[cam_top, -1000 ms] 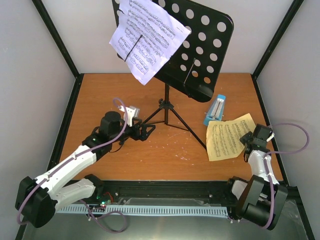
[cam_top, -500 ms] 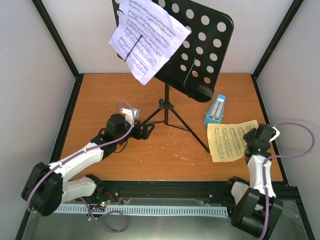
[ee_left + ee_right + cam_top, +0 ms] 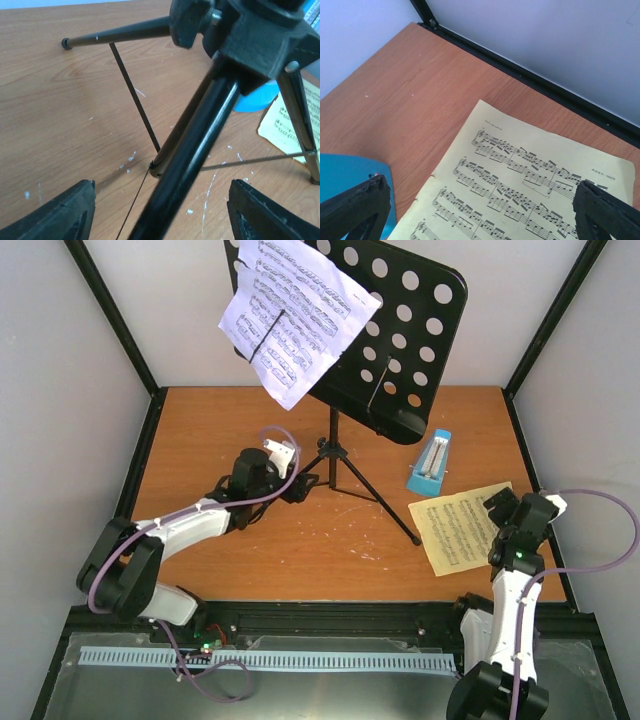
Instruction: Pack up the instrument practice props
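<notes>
left gripper [image 3: 160, 202] has reached the music stand [image 3: 212, 112], wide open astride one of its legs, grasp next; right gripper [image 3: 480, 207] gapes empty over yellow sheet music [image 3: 530, 170].

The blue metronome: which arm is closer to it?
Right. The right gripper is over the yellow page beside the metronome; the left gripper is farther off, at the stand's tripod.

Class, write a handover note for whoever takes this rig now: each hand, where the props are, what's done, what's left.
Left hand: open, straddling one leg of the music stand, which is upright and unfolded.
Right hand: open over the yellow page, which lies flat on the table.
Metronome: beside that page.
White page: on the stand's desk.
Done: nothing packed.
Left: everything.
</notes>
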{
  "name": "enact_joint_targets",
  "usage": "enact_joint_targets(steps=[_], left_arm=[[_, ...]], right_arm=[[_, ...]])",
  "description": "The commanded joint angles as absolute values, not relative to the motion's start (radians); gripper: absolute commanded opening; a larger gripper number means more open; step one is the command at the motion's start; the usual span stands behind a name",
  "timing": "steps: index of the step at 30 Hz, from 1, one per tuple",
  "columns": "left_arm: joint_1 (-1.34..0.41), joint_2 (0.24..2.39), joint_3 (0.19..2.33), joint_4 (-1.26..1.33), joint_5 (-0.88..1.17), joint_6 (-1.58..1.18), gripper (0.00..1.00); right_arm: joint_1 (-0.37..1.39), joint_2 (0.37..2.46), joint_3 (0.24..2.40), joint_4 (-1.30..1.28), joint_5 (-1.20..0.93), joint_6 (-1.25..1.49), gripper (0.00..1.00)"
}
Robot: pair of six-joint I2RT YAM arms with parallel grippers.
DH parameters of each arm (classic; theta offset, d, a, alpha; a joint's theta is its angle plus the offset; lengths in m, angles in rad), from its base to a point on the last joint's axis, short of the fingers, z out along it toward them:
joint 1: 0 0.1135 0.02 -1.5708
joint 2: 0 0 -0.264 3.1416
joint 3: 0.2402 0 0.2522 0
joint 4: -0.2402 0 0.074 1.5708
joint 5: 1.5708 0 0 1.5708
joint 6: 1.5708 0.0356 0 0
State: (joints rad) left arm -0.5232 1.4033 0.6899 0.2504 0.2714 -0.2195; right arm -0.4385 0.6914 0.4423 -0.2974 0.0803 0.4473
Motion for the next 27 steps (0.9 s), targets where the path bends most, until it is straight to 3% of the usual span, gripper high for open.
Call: enact_joint_targets(steps=[1, 5, 12, 23, 27], left_arm=[[-0.516, 1.47, 0.77, 0.291, 0.307, -0.128, 0.65], [-0.517, 1.5, 0.784, 0.274, 0.326, -0.104, 0.47], [-0.517, 1.442, 0.733, 0.259, 0.248, -0.1, 0.27], [-0.517, 1.337, 0.666, 0.15, 0.029, -0.143, 0.12], [-0.517, 1.327, 0.657, 0.138, 0.041, -0.164, 0.08]], right_arm=[[-0.445, 0.658, 0.472, -0.336, 0.017, 0.463, 0.98], [-0.445, 0.653, 0.48, -0.343, -0.001, 0.46, 0.98], [-0.445, 0.646, 0.484, -0.347, -0.016, 0.456, 0.99], [-0.445, 0.639, 0.476, -0.349, -0.02, 0.452, 0.99], [-0.444, 0.636, 0.477, -0.346, -0.062, 0.452, 0.99]])
